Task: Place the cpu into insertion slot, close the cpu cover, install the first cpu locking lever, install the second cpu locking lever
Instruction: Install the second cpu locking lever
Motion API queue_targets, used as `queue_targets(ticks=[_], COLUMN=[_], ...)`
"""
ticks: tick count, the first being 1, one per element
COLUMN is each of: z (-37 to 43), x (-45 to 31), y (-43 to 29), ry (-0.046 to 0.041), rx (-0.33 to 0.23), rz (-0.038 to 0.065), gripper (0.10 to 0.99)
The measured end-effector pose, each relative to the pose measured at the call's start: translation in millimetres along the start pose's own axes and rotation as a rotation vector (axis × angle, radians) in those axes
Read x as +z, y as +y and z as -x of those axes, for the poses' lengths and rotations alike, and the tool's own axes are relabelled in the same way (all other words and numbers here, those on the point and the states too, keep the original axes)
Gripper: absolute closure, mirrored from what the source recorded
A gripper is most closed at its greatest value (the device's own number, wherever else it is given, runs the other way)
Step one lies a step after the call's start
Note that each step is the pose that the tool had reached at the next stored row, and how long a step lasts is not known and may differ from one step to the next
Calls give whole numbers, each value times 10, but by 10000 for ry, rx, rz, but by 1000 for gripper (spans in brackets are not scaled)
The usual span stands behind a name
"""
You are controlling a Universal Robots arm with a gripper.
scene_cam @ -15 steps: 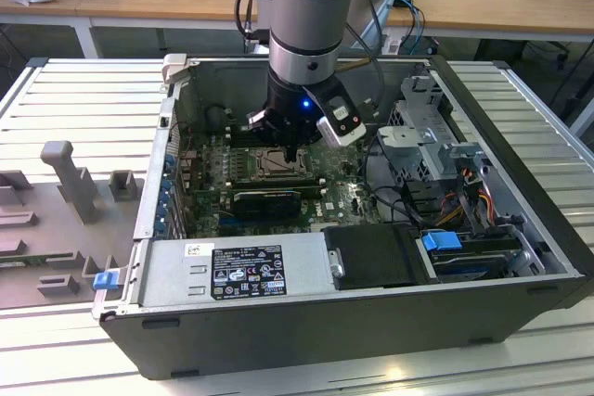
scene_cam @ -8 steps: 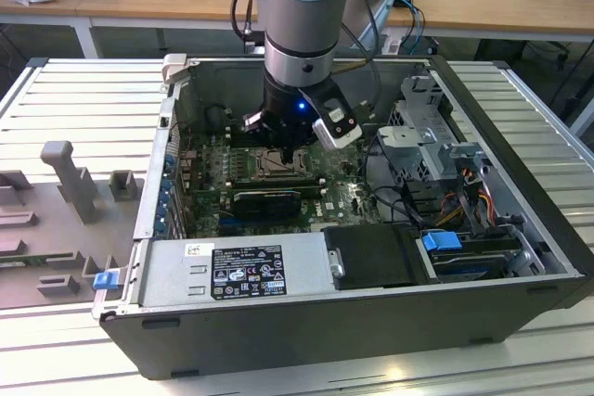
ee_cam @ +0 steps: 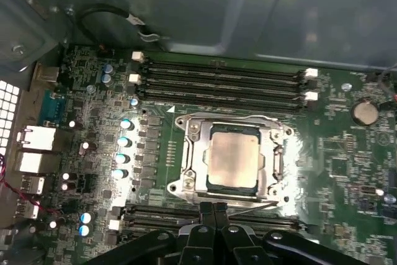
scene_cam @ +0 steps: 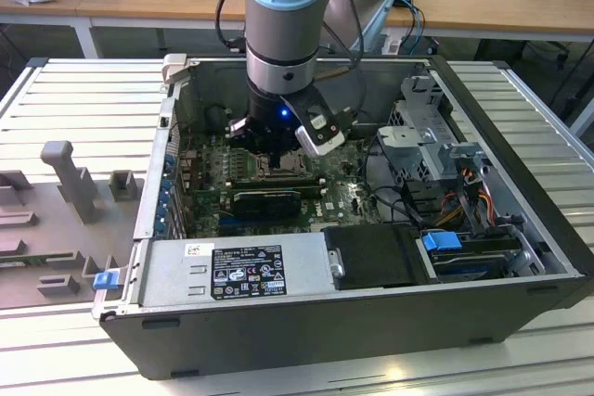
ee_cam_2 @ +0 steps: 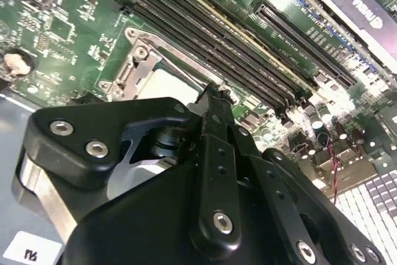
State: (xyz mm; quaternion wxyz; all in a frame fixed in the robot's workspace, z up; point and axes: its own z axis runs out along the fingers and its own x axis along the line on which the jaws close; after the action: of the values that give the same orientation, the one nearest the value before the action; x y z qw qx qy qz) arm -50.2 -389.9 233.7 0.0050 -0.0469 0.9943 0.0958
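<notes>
With the cpu point(ee_cam: 231, 159) already seated in the insertion slot point(ee_cam: 214, 181) and the cpu cover point(ee_cam: 197, 153) down around it, the tool point(ee_cam: 214, 210), fingers pinched narrow, works a locking lever point(ee_cam: 257, 208), needing a careful sideways hook.

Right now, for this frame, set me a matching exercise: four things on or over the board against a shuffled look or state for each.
Things:
1. cpu
2. cpu cover
3. memory slots
4. gripper

Looks or states:
A. long black parallel rows
B. jaws together beside the metal frame
C. pale square inside the metal frame
D. metal frame lying flat around the chip

Pairs: 1-C, 2-D, 3-A, 4-B.
</notes>
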Motion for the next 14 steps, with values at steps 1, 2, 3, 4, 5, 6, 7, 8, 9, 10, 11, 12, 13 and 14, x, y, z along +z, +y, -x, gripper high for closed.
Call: queue_targets(ticks=[1,2,3,4,5,6,7,8,9,10,11,12,13,14], z=[-10,-17,-38,-76,-114,-130,-135,-143,-153,-159,-167,-185,-211,-219], x=[30,48,88,127,138,140,141,142,139,135,131,130,132,135], y=[-5,-8,-13,-19,-26,-30,-35,-56,-75,-104,-136,-145,-142,-141], ry=[2,4,8,10,6,3,0,-11,-18,-26,-32,-36,-38,-39], rx=[-13,-21,-43,-57,-57,-56,-58,-58,-57,-56,-56,-57,-58,-57], rz=[1,1,3,21,54,93,131,227,309,385,430,483,492,494], gripper=[980,980,980,980,980,980,980,980,980,980,980,980,980,980])
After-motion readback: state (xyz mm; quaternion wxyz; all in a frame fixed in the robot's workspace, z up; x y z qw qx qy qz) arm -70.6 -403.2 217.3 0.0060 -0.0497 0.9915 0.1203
